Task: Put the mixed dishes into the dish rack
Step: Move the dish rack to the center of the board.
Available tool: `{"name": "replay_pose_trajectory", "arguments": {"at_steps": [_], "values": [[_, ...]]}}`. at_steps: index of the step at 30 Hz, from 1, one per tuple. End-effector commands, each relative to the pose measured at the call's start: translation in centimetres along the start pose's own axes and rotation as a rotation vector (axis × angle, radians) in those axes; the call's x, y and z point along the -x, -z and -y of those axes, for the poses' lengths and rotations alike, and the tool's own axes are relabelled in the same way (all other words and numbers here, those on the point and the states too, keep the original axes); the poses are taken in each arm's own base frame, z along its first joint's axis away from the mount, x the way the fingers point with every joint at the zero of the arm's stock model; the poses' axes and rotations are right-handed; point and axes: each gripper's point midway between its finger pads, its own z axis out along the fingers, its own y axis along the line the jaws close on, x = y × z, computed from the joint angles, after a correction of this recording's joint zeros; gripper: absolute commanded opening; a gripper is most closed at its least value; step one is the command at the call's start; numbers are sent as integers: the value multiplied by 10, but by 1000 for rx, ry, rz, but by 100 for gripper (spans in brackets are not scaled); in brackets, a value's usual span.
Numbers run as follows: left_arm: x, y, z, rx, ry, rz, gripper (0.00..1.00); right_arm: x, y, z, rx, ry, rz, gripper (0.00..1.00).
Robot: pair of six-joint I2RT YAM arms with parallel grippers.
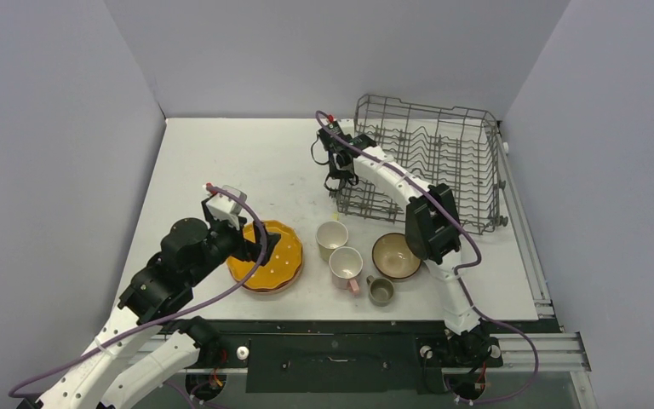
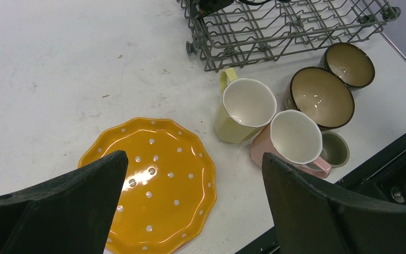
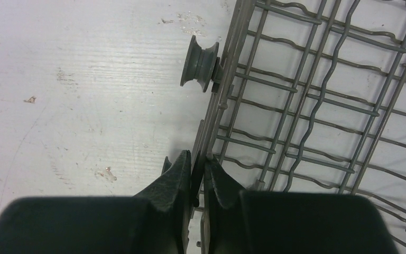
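Nearest to the arm bases, the left gripper (image 2: 193, 157) hangs over the orange white-dotted scalloped plate (image 2: 156, 185). Its two fingers are spread wide and hold nothing, and their lower parts are cut off by the frame. The fingers do not touch the plate. Under the orange plate only a thin darker rim (image 1: 266, 290) shows, so the colour of that lower plate is hard to make out.

Just right of the plate, on the white table (image 1: 247, 162), stand the small grey-olive cup (image 2: 334, 148) and the pink mug (image 2: 295, 136), close to each other. Behind them stands the pale yellow mug (image 2: 246, 106), its handle turned toward the rack.

Beside the mugs sits the nearer brown bowl (image 2: 321, 96) and behind it the second brown bowl (image 2: 350, 63), both upright. In the top view the right arm (image 1: 430, 223) hides the second bowl completely.

Farthest is the dish rack (image 1: 443, 162), with no dish inside in the parts that show. The right gripper (image 3: 197, 169) is at its left side, fingers pinched narrow on a rim wire, near a small grey roller (image 3: 198, 62).
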Motion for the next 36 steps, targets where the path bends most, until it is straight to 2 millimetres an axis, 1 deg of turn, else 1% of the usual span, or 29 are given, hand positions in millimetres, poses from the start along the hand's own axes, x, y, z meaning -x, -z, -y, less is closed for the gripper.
{"name": "replay_pose_trajectory", "arguments": {"at_steps": [1, 7, 15, 21, 27, 36], "values": [[27, 8, 6, -29, 8, 80, 96, 48, 32, -72, 222, 27, 177, 0], [30, 10, 5, -27, 15, 92, 96, 50, 35, -95, 271, 66, 209, 0], [31, 12, 3, -24, 20, 100, 96, 46, 42, -124, 335, 143, 241, 0], [33, 12, 2, -24, 30, 106, 96, 45, 52, -150, 386, 184, 281, 0], [33, 12, 0, -23, 35, 109, 96, 52, 59, -168, 419, 152, 327, 0], [34, 13, 1, -24, 37, 113, 96, 64, 61, -184, 429, 35, 379, 0]]}}
